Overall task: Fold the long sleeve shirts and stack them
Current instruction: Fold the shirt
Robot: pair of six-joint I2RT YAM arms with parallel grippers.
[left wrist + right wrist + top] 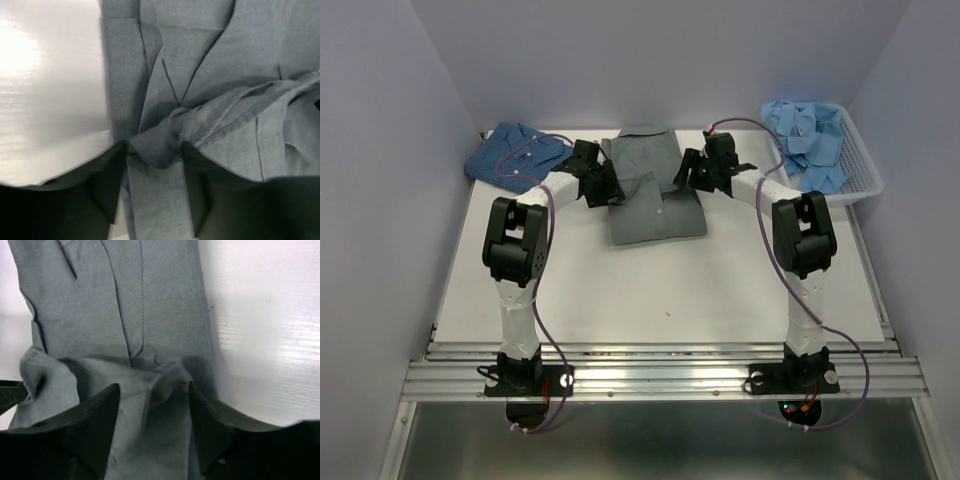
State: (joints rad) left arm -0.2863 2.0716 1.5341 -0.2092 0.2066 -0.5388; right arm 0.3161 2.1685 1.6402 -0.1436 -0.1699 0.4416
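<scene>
Grey shirt (655,200) half-folded at centre, both jaws parted astride its cloth; light-blue shirts (805,140) wait crumpled in the basket (868,180) at two o'clock.

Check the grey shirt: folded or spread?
Partly folded: the grey shirt lies as a narrow block, sleeves tucked in, with a rumpled ridge across its middle.

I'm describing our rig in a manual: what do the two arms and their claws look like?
The left arm and right arm both have white tubular links, bulky black joint housings and black bases on an aluminium rail. A thin purple cable loops along each. The left claw and right claw are black, each with two broad, wedge-shaped fingers.
</scene>
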